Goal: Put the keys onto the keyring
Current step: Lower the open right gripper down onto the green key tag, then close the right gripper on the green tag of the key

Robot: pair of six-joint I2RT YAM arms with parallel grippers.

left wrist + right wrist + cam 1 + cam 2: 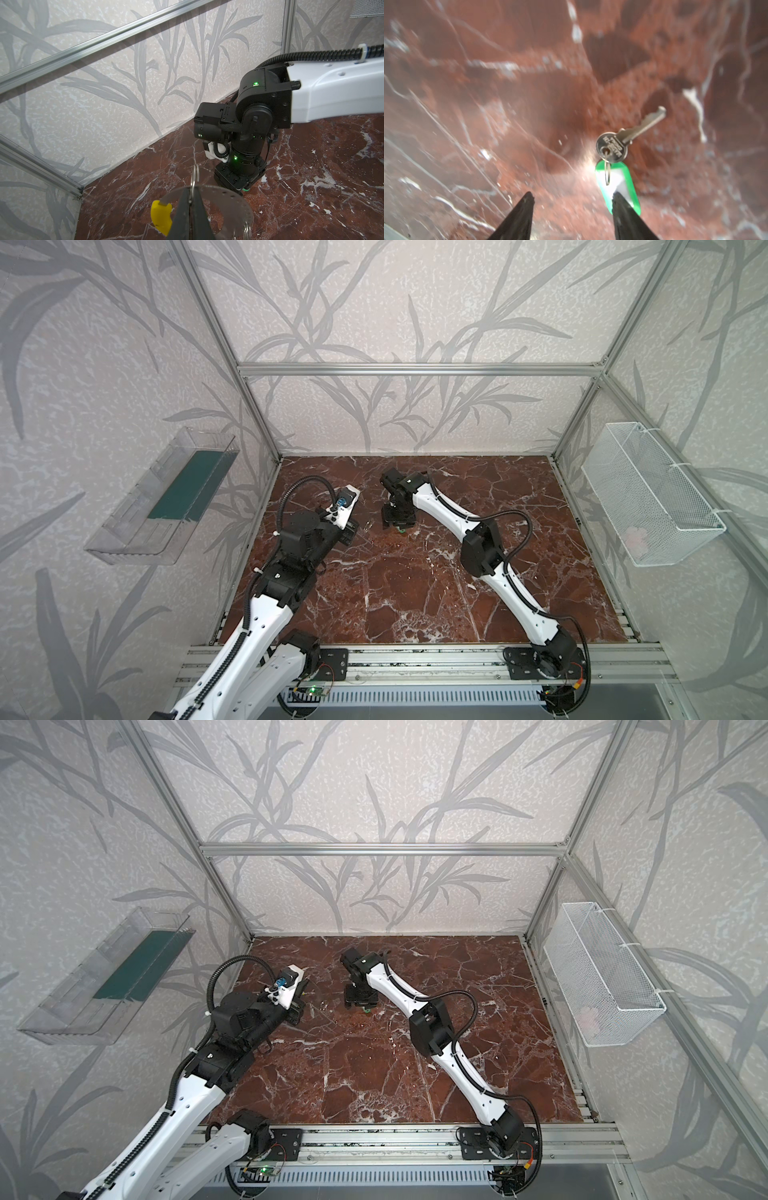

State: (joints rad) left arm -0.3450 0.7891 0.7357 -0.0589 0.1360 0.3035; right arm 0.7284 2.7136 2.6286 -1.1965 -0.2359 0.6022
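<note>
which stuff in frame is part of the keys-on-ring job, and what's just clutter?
Job:
- keyring, clamped in the shut left gripper
- key with green tag, lying on the table at the open right gripper

Not job:
- clear wall tray
- white wire basket

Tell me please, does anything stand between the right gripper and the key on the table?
Nothing visible does. In the right wrist view the right gripper is open over the marble table, and the key with its green tag lies uncovered there; one fingertip overlaps the tag.
</note>
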